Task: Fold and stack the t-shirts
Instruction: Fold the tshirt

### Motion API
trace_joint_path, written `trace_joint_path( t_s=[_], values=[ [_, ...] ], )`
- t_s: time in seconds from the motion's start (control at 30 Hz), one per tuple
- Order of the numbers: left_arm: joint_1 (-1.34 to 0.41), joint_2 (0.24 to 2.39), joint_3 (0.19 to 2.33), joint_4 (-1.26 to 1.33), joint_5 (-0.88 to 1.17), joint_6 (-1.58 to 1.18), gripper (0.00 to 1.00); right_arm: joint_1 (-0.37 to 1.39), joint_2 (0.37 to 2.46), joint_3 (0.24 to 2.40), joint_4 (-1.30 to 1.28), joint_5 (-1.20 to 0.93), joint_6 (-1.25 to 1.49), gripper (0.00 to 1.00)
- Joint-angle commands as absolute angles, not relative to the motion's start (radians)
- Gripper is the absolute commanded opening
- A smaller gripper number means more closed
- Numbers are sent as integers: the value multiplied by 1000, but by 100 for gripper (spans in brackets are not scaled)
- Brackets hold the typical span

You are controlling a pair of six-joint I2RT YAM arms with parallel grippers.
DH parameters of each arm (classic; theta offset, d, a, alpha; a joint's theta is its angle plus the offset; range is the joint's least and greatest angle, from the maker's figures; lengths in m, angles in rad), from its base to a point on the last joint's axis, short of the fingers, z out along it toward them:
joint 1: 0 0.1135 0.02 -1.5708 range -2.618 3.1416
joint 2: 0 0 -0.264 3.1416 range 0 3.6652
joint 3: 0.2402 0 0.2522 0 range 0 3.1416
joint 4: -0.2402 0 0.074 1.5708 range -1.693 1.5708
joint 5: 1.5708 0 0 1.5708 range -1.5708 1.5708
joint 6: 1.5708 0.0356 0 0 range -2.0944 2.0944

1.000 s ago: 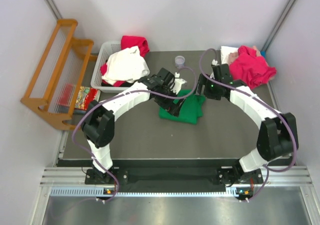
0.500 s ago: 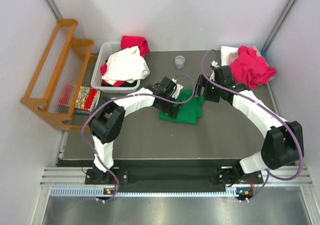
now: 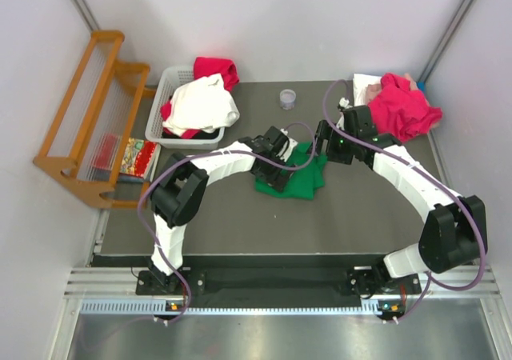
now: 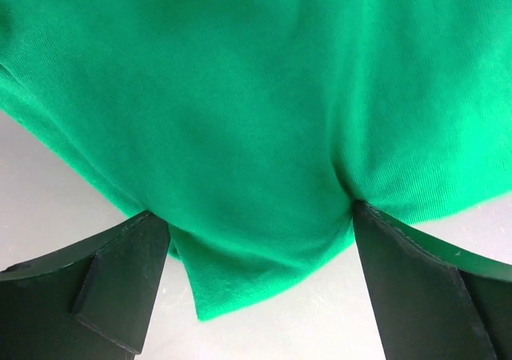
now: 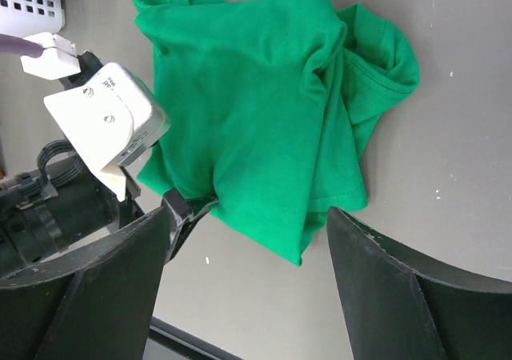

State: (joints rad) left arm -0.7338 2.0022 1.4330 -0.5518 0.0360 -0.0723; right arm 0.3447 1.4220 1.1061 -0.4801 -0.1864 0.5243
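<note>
One green t-shirt [image 4: 240,96] lying between wide-spread fingers [image 4: 120,288]
We see the left gripper [image 4: 256,216] low over the table [image 4: 32,192], its two fingers as far apart as they go, each inner edge touching the shirt's hem, which bulges toward the wrist between them without being pinched. The right gripper [image 5: 248,224] hangs above the same shirt, its fingers also well apart and holding nothing, the near hem showing in the gap between them. The shirt sits crumpled at mid-table, with the left gripper at its left edge. Further out, a magenta-red t-shirt [image 3: 404,104] is heaped at the far right corner, a white t-shirt [image 3: 200,104] lies over the basket [image 3: 160,104] at the far left, and a red t-shirt [image 3: 218,68] drapes its far rim
</note>
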Motion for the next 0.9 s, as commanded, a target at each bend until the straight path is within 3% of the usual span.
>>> trace_joint_path(
  t_s=[0.0,0.33,0.53,0.87],
  values=[
    [-739,1953,1546,-665,78,-22,99,351,1402,1120,-459,-180,511,79],
    [-517,1692,1744,-804,238,-8,99,348,1647,1179,-426,-84,443,82],
    [-402,1533,1738,-839,241,57,99,336,1804,1249,-419,-63,428,84],
    [-379,1425,1608,-833,262,51,99,295,1844,1307,-431,-25,410,88]
  ],
)
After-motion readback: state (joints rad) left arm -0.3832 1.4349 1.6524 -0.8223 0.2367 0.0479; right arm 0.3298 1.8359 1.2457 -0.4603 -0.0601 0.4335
